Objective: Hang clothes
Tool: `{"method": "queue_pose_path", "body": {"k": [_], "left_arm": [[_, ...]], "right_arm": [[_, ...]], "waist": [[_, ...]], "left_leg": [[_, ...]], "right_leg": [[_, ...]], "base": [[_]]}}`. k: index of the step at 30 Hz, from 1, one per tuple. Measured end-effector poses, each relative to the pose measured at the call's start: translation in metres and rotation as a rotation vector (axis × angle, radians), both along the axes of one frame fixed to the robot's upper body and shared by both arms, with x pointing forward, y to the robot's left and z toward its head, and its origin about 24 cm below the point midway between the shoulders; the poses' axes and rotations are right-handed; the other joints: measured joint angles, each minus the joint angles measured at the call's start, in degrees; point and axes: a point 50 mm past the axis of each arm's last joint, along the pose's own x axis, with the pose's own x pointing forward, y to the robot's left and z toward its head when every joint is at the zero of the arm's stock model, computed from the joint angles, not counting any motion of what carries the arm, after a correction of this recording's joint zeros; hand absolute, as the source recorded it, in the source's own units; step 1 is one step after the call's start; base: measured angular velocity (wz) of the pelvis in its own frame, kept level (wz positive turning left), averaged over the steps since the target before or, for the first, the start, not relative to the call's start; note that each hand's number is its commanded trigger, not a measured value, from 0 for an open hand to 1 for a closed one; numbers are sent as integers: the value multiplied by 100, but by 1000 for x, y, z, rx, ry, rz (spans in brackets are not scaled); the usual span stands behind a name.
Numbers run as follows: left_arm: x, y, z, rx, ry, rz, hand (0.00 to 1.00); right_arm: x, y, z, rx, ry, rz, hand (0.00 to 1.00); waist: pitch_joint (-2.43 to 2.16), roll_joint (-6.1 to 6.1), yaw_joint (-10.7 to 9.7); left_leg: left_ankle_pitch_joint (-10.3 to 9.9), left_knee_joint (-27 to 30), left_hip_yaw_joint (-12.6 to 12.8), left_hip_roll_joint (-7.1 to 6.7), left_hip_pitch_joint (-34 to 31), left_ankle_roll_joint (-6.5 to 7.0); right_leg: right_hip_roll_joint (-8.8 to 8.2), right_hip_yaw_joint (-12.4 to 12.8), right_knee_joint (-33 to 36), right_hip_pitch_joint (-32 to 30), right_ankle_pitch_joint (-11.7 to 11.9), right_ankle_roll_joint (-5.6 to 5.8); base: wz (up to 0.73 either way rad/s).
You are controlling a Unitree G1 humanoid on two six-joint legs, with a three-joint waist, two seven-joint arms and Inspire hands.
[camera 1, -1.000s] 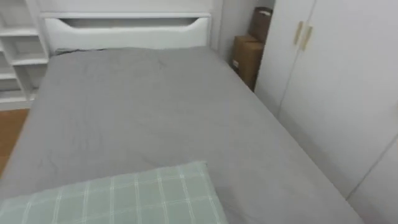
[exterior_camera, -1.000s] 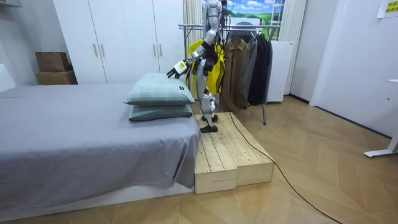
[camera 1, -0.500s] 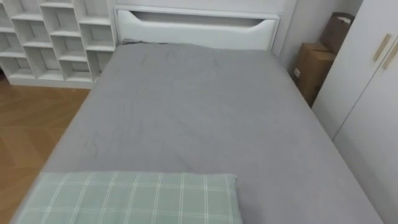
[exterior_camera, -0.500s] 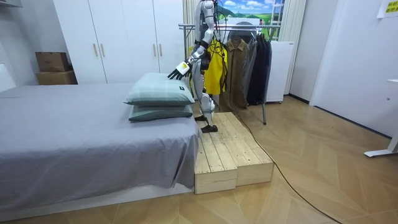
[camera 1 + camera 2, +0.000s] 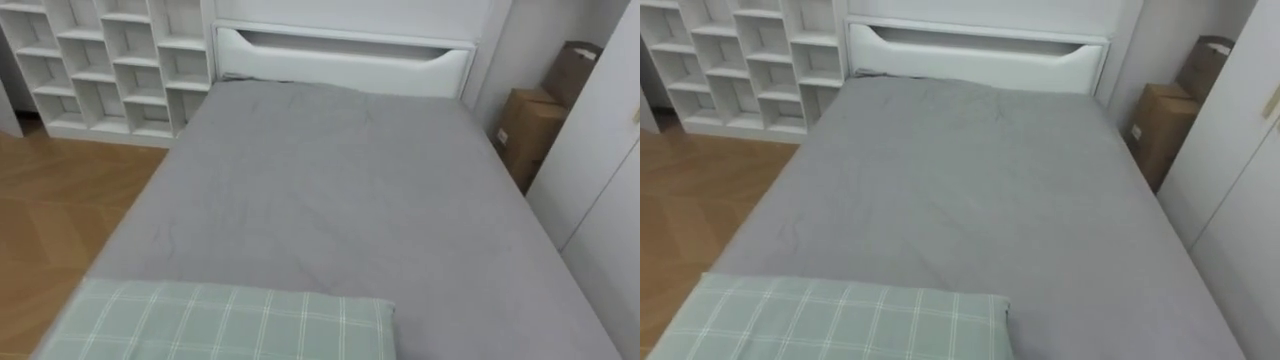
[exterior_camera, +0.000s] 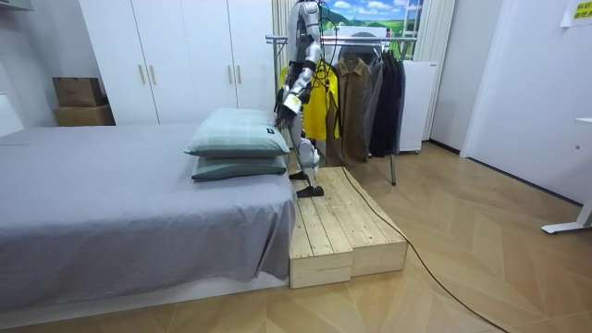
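- The left robot hand (image 6: pixel 284 104) hangs at hip height in the room view, close to the near corner of the upper pillow; it is too small there to tell how far its fingers are open or whether it has hold of anything.
- The robot stands upright on a wooden platform (image 6: pixel 338 227) at the end of the bed, facing along the bed.
- A yellow garment (image 6: pixel 321 97) hangs just behind the robot at the clothes rack (image 6: pixel 370 32). Whether it is on the rail cannot be told.
- Beside it on the rack hang an olive jacket (image 6: pixel 351 102) and dark coats (image 6: pixel 388 97).
- Right below the head camera lies the green checked pillow (image 5: pixel 230 320), stacked on a second pillow (image 6: pixel 239 167).
- Both rest on the bed (image 5: pixel 340 190), whose grey sheet is smooth apart from a few creases.
- At the far end of the bed stands a white bed end board (image 5: pixel 345 60).
- To the robot's left of that board is a white cube shelf (image 5: pixel 110 60) on the wooden floor (image 5: pixel 50 220).
- On the robot's right, cardboard boxes (image 5: pixel 525 130) stand in the corner, next to a white wardrobe (image 5: pixel 600 190).
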Motion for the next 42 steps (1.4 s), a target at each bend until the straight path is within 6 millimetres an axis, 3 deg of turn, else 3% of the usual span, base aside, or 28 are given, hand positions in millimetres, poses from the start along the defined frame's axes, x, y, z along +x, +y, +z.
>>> {"method": "queue_pose_path", "body": {"k": [2,4,7,12,16,18,23,30,37,42], "left_arm": [[-27,6,-1,7,63,93,0],[-51,8,-1,0,109,217,0],[-68,4,-5,-27,171,306,0],[-89,-2,-9,-70,282,344,0],[-95,-10,-15,-150,346,339,0],[-96,-14,-17,-185,388,279,0],[-83,-24,-24,-276,432,98,0],[-44,-33,-31,-321,475,-212,0],[-14,-41,-33,-344,437,-321,0],[-10,-45,-34,-375,423,-347,0]], "right_arm": [[-7,-7,2,-17,26,-13,0],[-12,-9,2,-23,59,-26,0],[-15,-11,2,-27,81,-38,0],[-18,-10,2,-21,118,-36,0],[-23,-8,0,-12,165,-31,0],[-24,-7,0,-10,183,-23,0],[-16,-7,0,-12,183,44,0],[0,-1,-2,5,177,169,0],[3,13,-5,52,176,199,0],[2,16,-6,61,177,200,0]], "waist": [[-27,48,-10],[-21,71,-30],[-2,67,-22],[-13,145,-2],[-17,157,3],[-13,153,-18],[-10,144,-58],[-5,80,-195],[8,33,-318],[11,25,-336]], "left_leg": [[5,-1,-5,-1,1,-7],[22,-1,-9,-13,-27,-27],[63,-2,8,-48,-39,-20],[80,-7,33,-83,13,8],[85,-44,183,-82,67,17],[84,-43,213,-86,63,19],[89,-46,370,-87,48,29],[92,-51,478,-87,45,36],[91,-106,555,-92,43,38],[91,-139,627,-94,44,39]], "right_leg": [[-2,-3,-1,1,-14,-16],[-13,-15,0,7,-49,-30],[-58,-25,20,22,-106,-30],[-99,38,101,39,-112,-19],[-96,276,124,40,-123,-3],[-107,276,124,40,-127,4],[-137,300,122,21,-161,30],[-169,309,195,-52,-169,44],[-167,414,185,-79,-181,65],[-164,553,194,-135,-182,67]], "base": [[3],[17],[18],[0],[-6],[0],[0],[0],[-6],[-8]]}}
